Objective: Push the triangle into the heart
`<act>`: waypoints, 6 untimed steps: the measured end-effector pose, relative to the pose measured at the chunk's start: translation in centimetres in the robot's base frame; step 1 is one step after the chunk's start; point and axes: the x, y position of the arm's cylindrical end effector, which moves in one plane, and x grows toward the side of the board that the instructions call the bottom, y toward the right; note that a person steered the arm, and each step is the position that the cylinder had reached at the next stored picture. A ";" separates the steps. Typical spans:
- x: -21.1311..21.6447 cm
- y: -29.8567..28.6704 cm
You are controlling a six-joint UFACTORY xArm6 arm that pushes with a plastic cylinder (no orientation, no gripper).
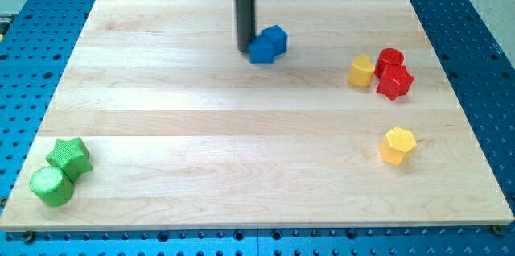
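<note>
Blue block at my tip, near the counter's (pixel 161 135) top edge

The blue block (pixel 268 44), angular and glossy, its shape unclear, touched my tip (pixel 245 50) on the tip's right; no jaws showed.

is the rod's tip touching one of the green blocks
No: my tip sits at the view's top, right beside the blue block, while the green star block and green cylinder block lie far off at bottom left.

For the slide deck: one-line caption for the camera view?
My tip touches the blue block's left side near the wooden board's top edge; yellow, red and green blocks sit apart.
</note>
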 end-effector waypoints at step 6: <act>2.1 -3.2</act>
